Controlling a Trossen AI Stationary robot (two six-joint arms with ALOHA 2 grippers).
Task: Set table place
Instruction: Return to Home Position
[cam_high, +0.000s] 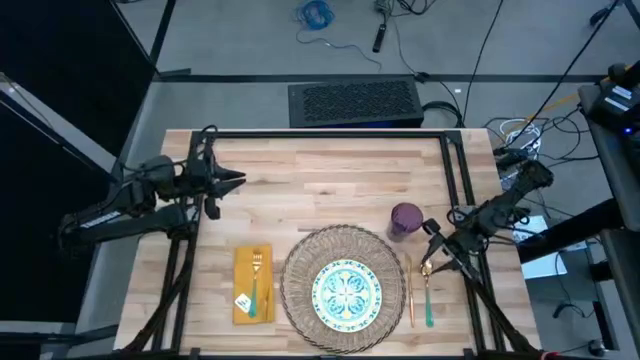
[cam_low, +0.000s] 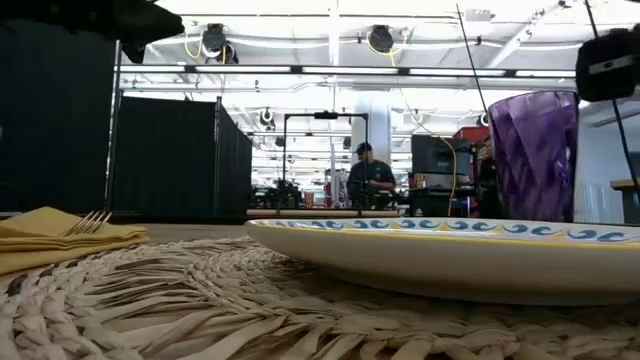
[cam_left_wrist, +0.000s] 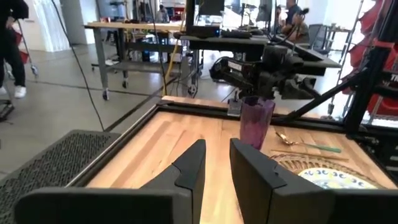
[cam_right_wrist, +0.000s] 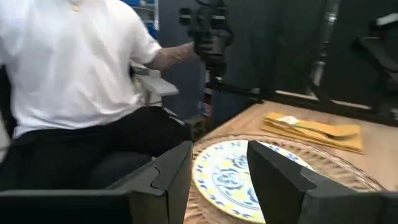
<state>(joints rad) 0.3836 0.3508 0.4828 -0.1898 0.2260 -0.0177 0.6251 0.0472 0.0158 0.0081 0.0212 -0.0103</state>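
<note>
The large light butcher-block wooden table (cam_high: 330, 170) carries a full place setting along its near edge. A round woven straw mat (cam_high: 300, 275) lies at the near middle, and a smaller white plate with a blue-green pattern (cam_high: 347, 292) sits centred on it. Left of the mat, just beside it, a folded yellow cloth napkin (cam_high: 243, 275) lies flat with a gold fork (cam_high: 256, 265) on top. A purple ribbed tumbler (cam_high: 405, 220) stands upright at the mat's far right rim. Right of the mat a gold knife (cam_high: 410, 295) lies beside the rim, and a teal-handled spoon (cam_high: 428, 300) lies just to the right of the knife.

The right gripper (cam_high: 434, 250) hangs over the far ends of the knife and spoon, near the tumbler; its fingers (cam_right_wrist: 273, 168) stand apart and hold nothing.

The left gripper (cam_high: 238, 180) waits over the far left part of the table, well apart from the setting, its fingers (cam_left_wrist: 193, 165) a narrow gap apart and empty.

A seated person in a white shirt (cam_right_wrist: 74, 81) shows beyond the table's near edge.
</note>
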